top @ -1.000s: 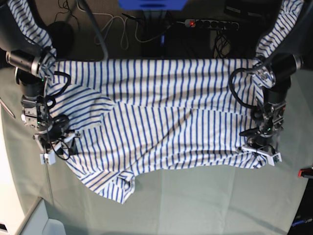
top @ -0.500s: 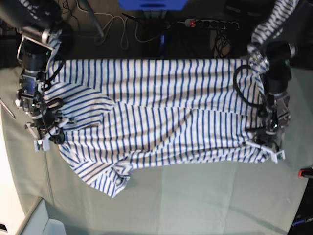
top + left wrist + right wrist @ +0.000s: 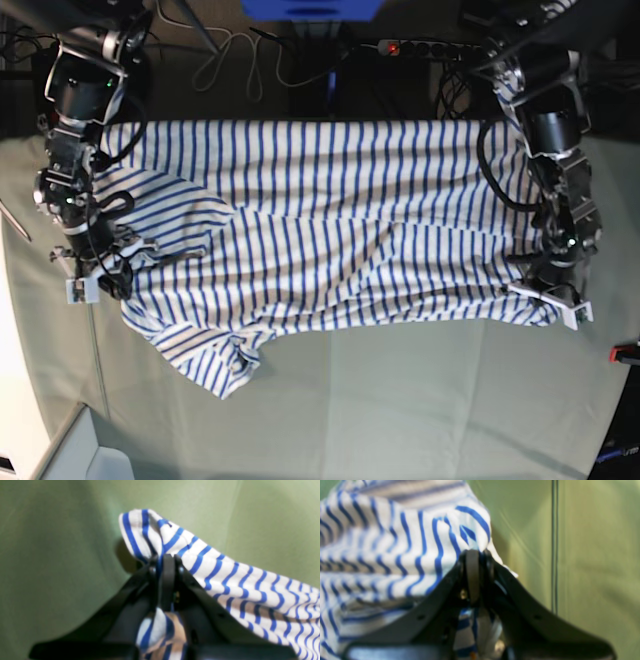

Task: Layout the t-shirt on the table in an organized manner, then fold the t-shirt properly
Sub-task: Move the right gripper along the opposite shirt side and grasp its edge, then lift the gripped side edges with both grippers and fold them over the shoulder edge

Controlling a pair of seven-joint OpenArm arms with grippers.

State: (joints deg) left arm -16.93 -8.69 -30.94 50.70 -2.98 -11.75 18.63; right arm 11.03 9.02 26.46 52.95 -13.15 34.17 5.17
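Note:
The t-shirt [image 3: 330, 250], white with thin blue stripes, lies spread across the far half of the table [image 3: 400, 410], one sleeve bunched at the near left. My left gripper [image 3: 560, 300], on the base view's right, is shut on the shirt's near right corner; the left wrist view shows its jaws pinching striped cloth [image 3: 200, 562] just above the table. My right gripper [image 3: 90, 280], on the base view's left, is shut on the shirt's left edge; the right wrist view shows cloth [image 3: 420, 555] pinched between its jaws.
A power strip [image 3: 430, 47] and cables lie beyond the table's far edge. A red clamp [image 3: 625, 352] sits at the right edge. A thin cable [image 3: 98, 350] runs down the table near my right gripper. Bare cloth-covered table extends in front of the shirt.
Both arms have risen a little, leaving the shirt spread about as wide as before. The near hem straightened and moved back; the bunched sleeve shifted left.

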